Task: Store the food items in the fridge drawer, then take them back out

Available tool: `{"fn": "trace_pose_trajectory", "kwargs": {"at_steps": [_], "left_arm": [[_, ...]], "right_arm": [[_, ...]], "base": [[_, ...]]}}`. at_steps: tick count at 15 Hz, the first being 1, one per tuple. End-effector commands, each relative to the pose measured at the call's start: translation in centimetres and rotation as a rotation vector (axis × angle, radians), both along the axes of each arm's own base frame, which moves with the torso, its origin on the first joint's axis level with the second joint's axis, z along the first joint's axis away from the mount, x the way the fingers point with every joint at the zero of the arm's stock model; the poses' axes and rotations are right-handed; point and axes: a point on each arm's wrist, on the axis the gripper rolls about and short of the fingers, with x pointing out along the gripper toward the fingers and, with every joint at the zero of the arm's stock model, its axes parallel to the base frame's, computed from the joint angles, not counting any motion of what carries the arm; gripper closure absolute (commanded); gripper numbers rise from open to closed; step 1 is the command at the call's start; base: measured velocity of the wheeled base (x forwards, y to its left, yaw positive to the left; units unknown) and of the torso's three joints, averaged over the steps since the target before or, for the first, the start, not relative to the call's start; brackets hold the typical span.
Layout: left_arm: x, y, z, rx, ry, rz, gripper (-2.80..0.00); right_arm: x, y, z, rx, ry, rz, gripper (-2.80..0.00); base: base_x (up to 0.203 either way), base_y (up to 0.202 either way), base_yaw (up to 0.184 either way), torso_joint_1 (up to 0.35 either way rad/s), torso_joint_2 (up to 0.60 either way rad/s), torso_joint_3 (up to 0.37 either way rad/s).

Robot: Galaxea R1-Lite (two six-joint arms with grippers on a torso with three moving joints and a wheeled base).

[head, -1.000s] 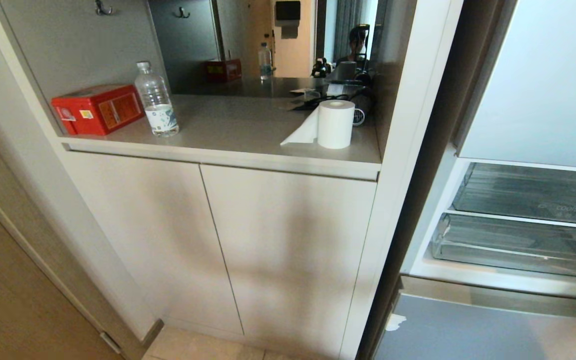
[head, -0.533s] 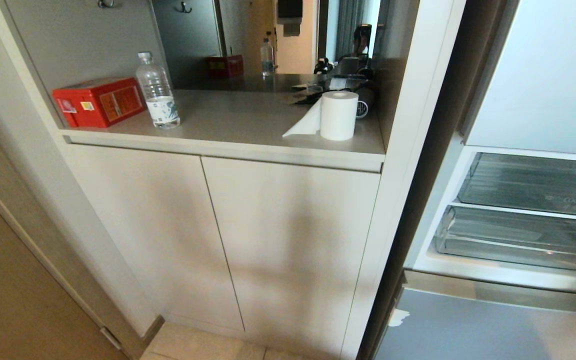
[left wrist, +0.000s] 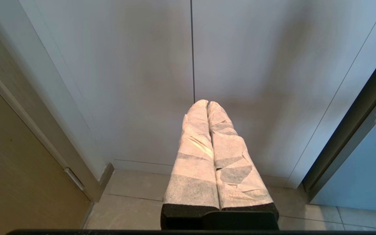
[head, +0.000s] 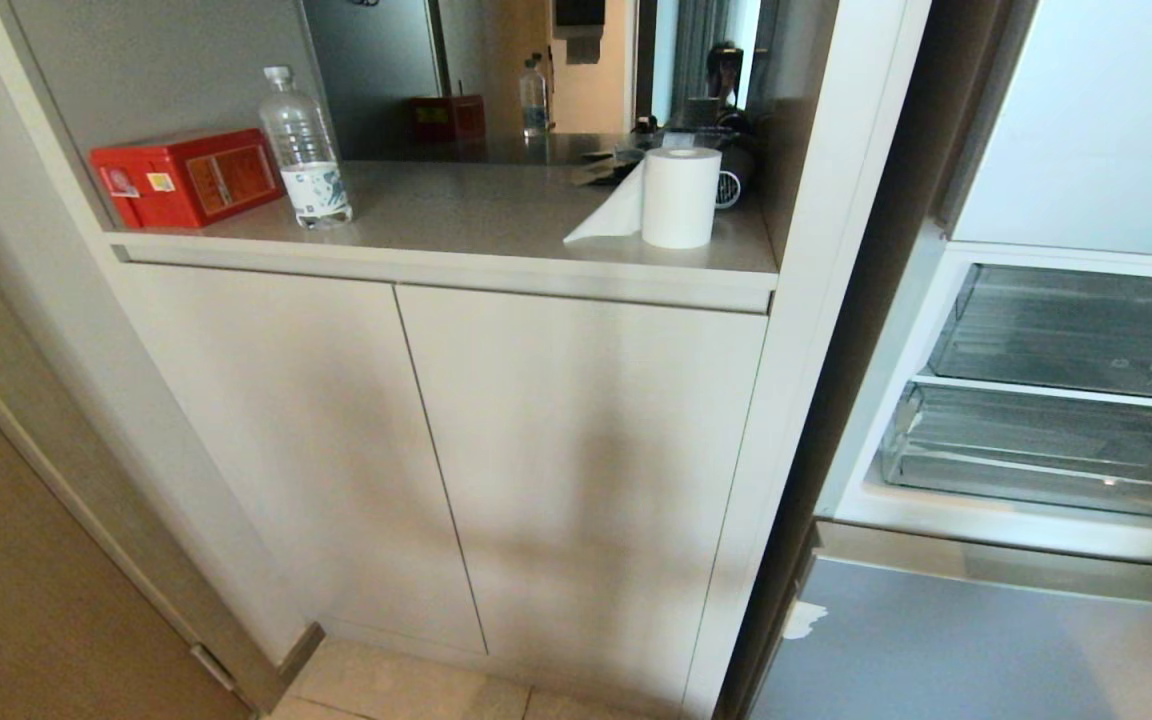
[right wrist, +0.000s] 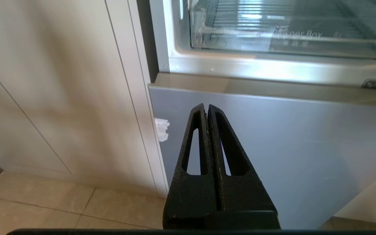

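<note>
Everything in the head view has slid upward since a second ago: the counter with its red box (head: 186,177), water bottle (head: 304,147) and paper towel roll (head: 680,196) now sits nearer the top of the picture, and more of the cabinet doors (head: 436,450) and floor tiles shows below. All of it shifted together, so the camera has lowered with the robot's bending body; nothing on the counter moved. Neither arm appears in the head view. Seen from its own wrist camera, the left gripper (left wrist: 207,103), with fingers wrapped in pale fabric, is pressed together and empty, pointing at the seam between the cabinet doors. The right gripper (right wrist: 206,107), bare black, is likewise pressed together and holds nothing; it points at the grey lower door of the fridge (right wrist: 273,137), just under the open compartment. At the right of the head view, the fridge drawer (head: 1046,455), wide, shallow and clear, sits inside the open fridge, directly below a taller clear drawer with white lettering (head: 1076,335). The shallow drawer looks pushed in and empty. No tomato-like food items are visible in any view. Judging from this, the robot is lowering itself to drawer height, and storing has not begun.
</note>
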Motion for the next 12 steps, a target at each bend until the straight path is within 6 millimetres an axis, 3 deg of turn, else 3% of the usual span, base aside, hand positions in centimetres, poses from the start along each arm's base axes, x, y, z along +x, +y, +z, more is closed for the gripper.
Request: {"fn": "trace_pose_trajectory", "kwargs": {"at_steps": [1, 7, 12], "left_arm": [[0.0, 0.0, -0.01, 0.001, 0.0, 0.0, 0.0], [0.0, 0.0, -0.01, -0.001, 0.0, 0.002, 0.0], [0.0, 0.0, 0.01, 0.001, -0.002, 0.0, 0.0]], "right_arm": [[0.01, 0.0, 0.0, 0.0, 0.001, 0.001, 0.0], [0.01, 0.0, 0.0, -0.001, 0.001, 0.0, 0.0], [0.01, 0.0, -0.01, -0.008, 0.003, 0.001, 0.0]], "base": [[0.0, 0.0, 0.0, -0.177, 0.36, 0.193], [0.0, 0.0, 0.0, -0.22, 0.45, 0.23], [0.0, 0.0, 0.0, -0.052, 0.11, 0.057]]}}
